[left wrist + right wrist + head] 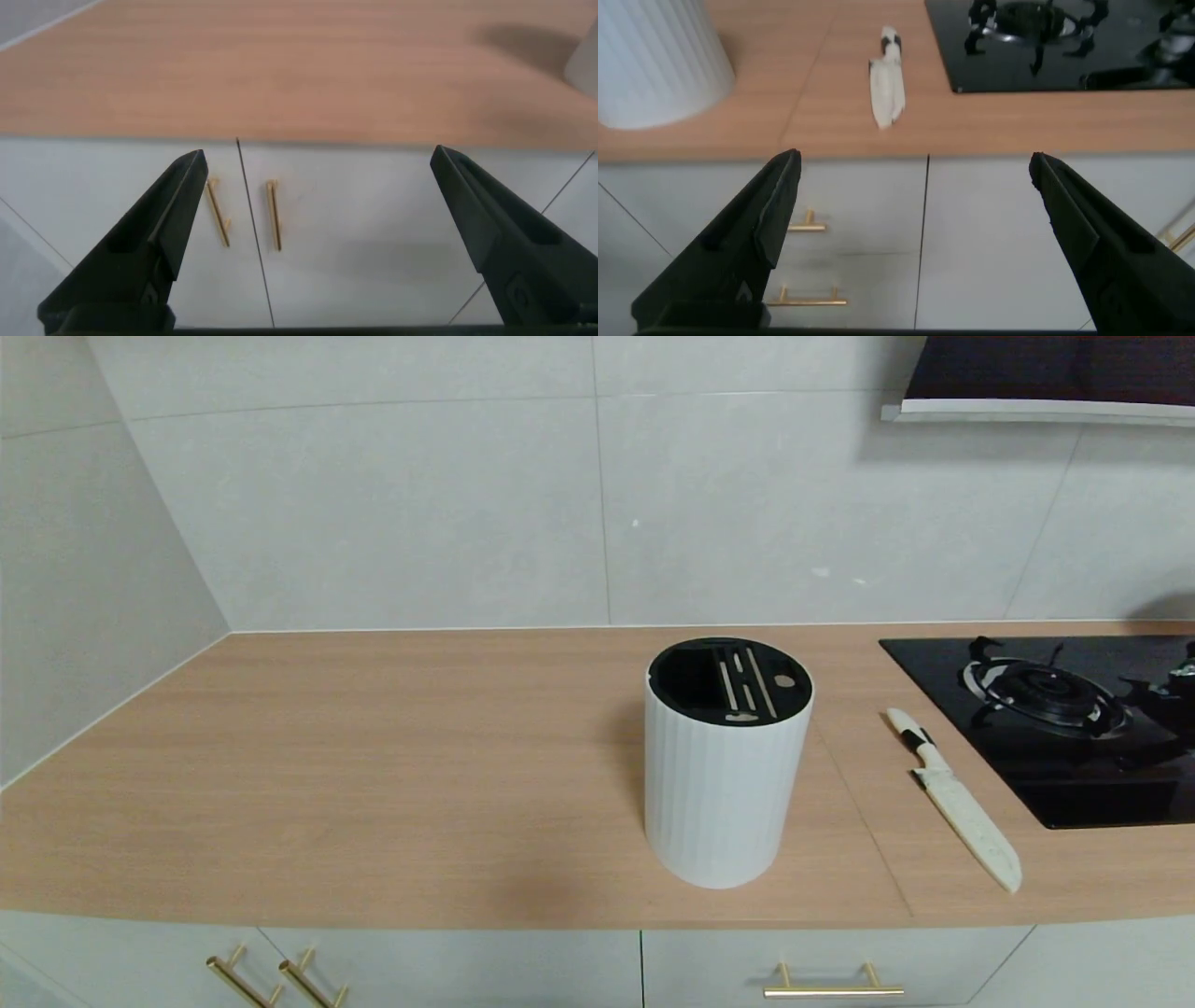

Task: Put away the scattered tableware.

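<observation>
A white ribbed cylindrical holder [724, 775] with a black slotted top stands on the wooden counter [373, 765], near its front edge. To its right a white speckled knife [952, 793] lies flat on the counter, handle toward the wall, beside the hob. In the right wrist view the knife [887, 79] and the holder [654, 56] appear beyond the counter edge. My right gripper [915, 233] is open, held in front of the cabinet doors below the counter. My left gripper [322, 238] is open too, in front of the cabinet doors further left.
A black gas hob [1055, 719] with burners fills the counter's right end. White cabinet doors with gold handles [831, 985] run below the counter. Tiled walls bound the back and left. The counter's left half is bare wood.
</observation>
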